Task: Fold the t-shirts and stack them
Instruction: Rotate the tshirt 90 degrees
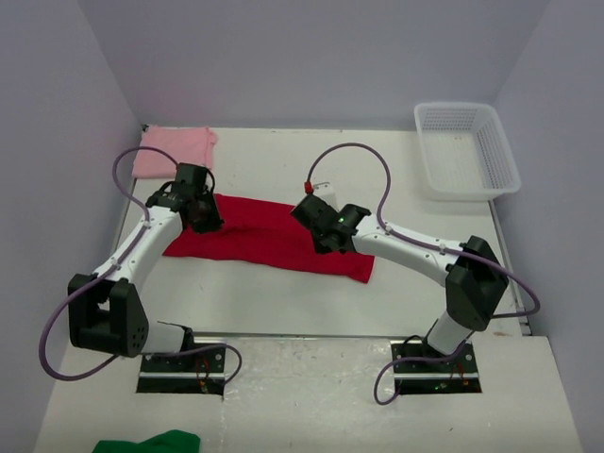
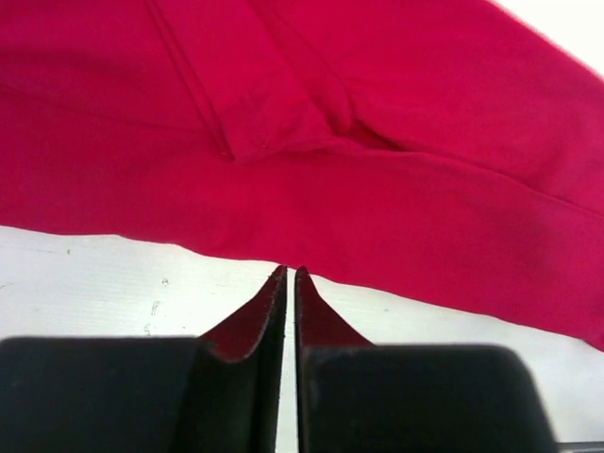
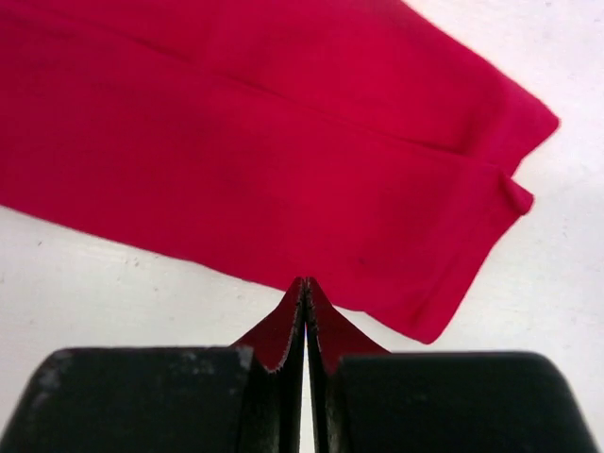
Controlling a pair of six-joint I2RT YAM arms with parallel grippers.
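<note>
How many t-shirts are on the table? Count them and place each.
2. The red t-shirt lies in a long band across mid-table; the pink t-shirt sits folded at the far left corner.

The red t-shirt [image 1: 264,236] is bright and plain. The pink t-shirt [image 1: 173,151] is pale. The basket [image 1: 462,151] is white with a criss-cross pattern. The cloth [image 1: 151,442] is green.

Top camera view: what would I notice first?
The bright red t-shirt, folded into a long strip across the middle of the table. The left gripper and right gripper both hover shut above it. A folded pink t-shirt lies in the far left corner.
</note>
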